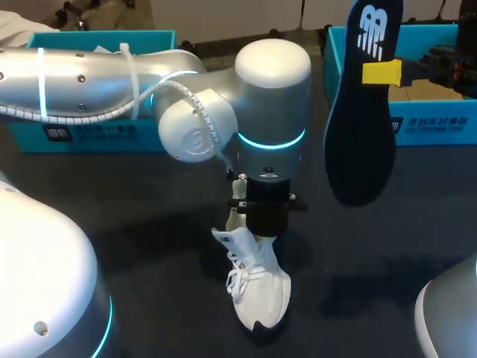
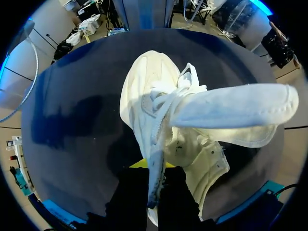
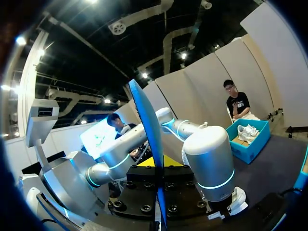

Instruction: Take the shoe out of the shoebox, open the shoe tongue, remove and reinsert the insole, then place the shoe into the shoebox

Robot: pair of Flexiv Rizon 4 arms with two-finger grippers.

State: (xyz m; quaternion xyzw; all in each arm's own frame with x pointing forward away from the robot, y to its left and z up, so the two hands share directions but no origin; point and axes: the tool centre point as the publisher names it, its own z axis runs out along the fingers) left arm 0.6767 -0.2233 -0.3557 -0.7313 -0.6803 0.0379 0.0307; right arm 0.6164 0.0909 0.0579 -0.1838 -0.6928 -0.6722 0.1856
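White shoe (image 1: pixel 258 287); dark insole (image 1: pixel 361 142) aloft

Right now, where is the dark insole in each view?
Head view: upper right, the insole in the right pincer.
Left wrist view: not in it.
Right wrist view: edge-on, rising from that pincer.
Shared landmark: the white shoe, in all three views.

A silver-white, rounded left arm (image 1: pixel 272 71) was seen, ringed by a glowing cyan band (image 1: pixel 272 139). A white coiled cable (image 1: pixel 82 115) was strapped along it with white ties (image 1: pixel 128 63). The black left gripper (image 2: pixel 153 168) was tipped in yellow. The right gripper (image 1: pixel 381 72) was likewise yellow-tipped, behind a black screw-studded mounting plate (image 3: pixel 144 195).
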